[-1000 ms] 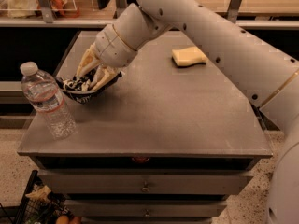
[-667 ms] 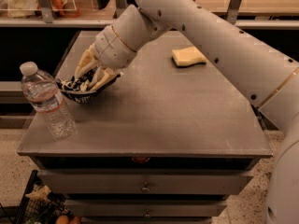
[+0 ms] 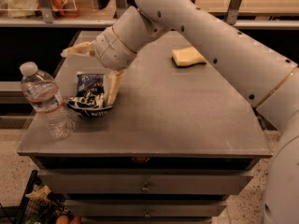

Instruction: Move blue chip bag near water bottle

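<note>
At the left front of the tabletop (image 3: 187,120), the blue chip bag (image 3: 89,101) lies just beside the water bottle (image 3: 46,101), the gripper (image 3: 88,77) directly above it with fingers (image 3: 113,85) spread, holding nothing; placement looks done, only withdrawal left.

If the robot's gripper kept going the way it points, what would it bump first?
Most likely the blue chip bag, lying on the table just ahead of the open gripper. The water bottle stands beyond it, though depth is unclear.
</note>
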Motion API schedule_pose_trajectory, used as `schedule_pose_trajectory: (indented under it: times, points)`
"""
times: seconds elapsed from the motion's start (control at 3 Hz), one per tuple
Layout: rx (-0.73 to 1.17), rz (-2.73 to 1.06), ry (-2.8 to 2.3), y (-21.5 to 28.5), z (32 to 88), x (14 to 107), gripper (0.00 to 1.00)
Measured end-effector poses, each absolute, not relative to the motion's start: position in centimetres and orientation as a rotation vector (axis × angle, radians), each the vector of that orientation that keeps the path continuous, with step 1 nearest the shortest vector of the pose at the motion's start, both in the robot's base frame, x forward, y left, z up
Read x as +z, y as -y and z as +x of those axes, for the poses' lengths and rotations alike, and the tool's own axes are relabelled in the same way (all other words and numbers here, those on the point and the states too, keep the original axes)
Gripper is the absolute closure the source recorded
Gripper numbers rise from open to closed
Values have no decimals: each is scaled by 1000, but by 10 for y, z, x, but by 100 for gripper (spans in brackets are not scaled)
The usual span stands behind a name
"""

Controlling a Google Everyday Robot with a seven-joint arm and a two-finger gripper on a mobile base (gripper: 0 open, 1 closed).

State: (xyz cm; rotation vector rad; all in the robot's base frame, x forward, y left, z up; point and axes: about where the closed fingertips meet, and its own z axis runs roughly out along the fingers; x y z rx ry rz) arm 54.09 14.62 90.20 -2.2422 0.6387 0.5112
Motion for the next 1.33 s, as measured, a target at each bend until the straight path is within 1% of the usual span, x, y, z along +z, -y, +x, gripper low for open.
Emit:
schedule_pose_trajectory:
  times: [1.33]
  points:
    - [526, -2262, -672, -132, 552, 897, 0]
